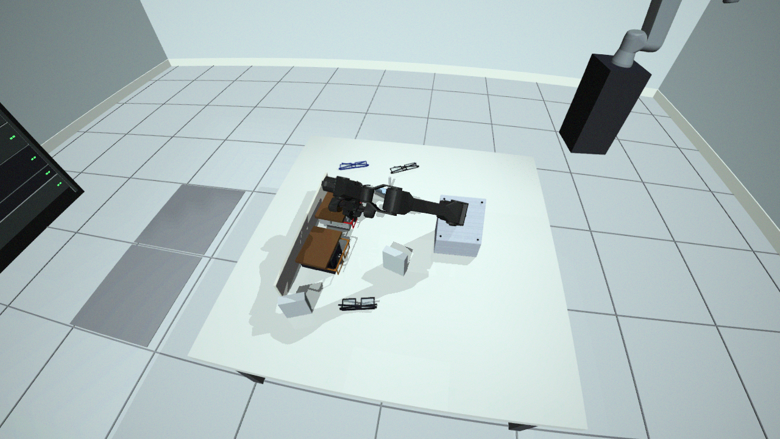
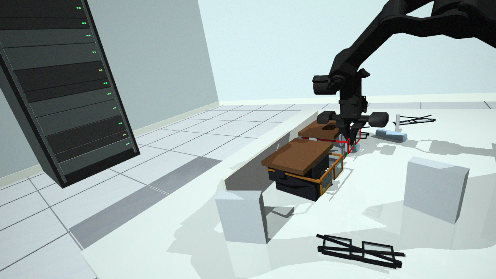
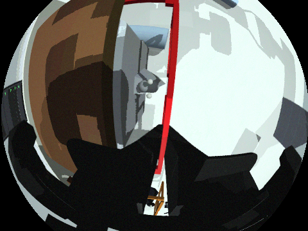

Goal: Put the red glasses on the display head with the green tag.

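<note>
Claw (image 1: 354,221) (image 2: 350,142) (image 3: 163,128) closed on the front frame of the red glasses (image 1: 345,222) (image 2: 341,141) (image 3: 172,64), pointing down. Glasses located at the far, grey display head (image 2: 341,147) (image 3: 123,83), front frame standing off from the face, a temple running along the side under the brown top; seating behind the ears cannot be told. Nearer dark head (image 1: 320,250) (image 2: 298,183) wears orange glasses (image 1: 347,256) (image 2: 326,183) (image 3: 159,199). Black glasses (image 1: 358,305) (image 2: 360,251) lie folded on the table (image 1: 463,338) (image 2: 381,267) (image 3: 224,96).

two heads (image 1: 330,209) (image 2: 301,173) stand between the panel (image 1: 289,267) (image 2: 246,173) and a block (image 1: 395,260) (image 2: 435,189).
</note>
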